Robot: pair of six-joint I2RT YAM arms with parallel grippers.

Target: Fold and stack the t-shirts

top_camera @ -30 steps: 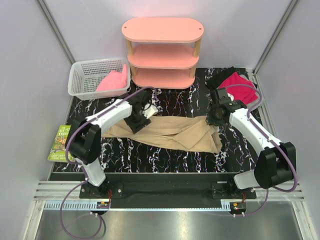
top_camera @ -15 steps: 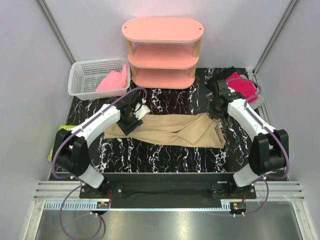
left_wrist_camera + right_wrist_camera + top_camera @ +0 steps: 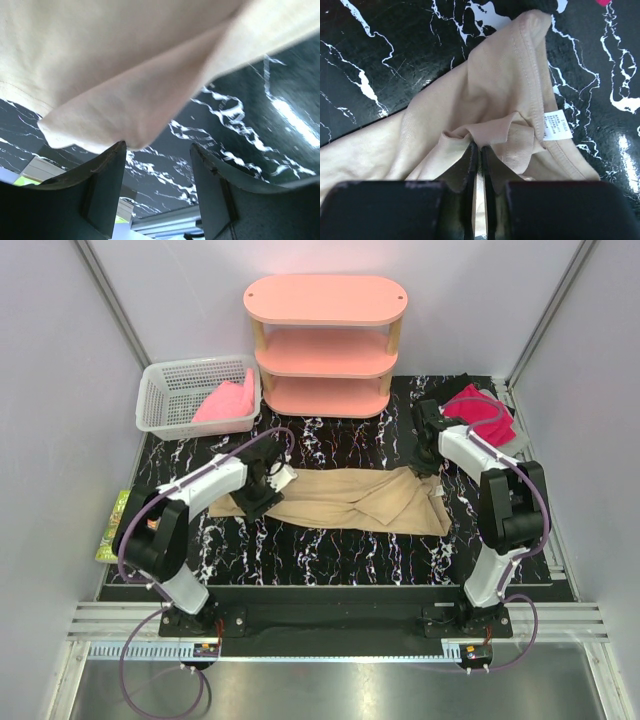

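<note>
**Tan shirt pinched at right end, left end not yet gripped**

Far left: a white basket (image 3: 165,390) holds a pink t-shirt (image 3: 225,403), bunched up and prob. waiting its turn.

Nearer and to the right of it, the left gripper (image 3: 157,150) sits low at the left end of the tan t-shirt (image 3: 350,498). That shirt lies stretched left-to-right across the middle of the table (image 3: 330,550). The jaws stand apart w/ bare tabletop showing btwn them. A doubled-over corner of cloth hangs just above the fingers, but nothing is clamped. It reads as lined up to take that corner so both ends can be worked together.

Middle: the shirt is wrinkled and partly lapped over itself, not a neat fold yet. The pink shelf (image 3: 325,300) stands at the far side behind it.

Right: the right gripper (image 3: 480,150) is closed tight on a small ridge of tan cloth near the neck hem. A white label (image 3: 557,125) sits just right of the pinch. Holding there prob. anchors the far-right corner so the cloth can be pulled flat or carried over. The pinch is thin and could slip if tugged hard.

Far right corner: a magenta t-shirt (image 3: 482,412) lies on a black t-shirt (image 3: 440,395), near the right gripper. Can't tell if that's a stack or a waiting heap.

Task looks early: one shirt in work, none seen neatly folded.
</note>
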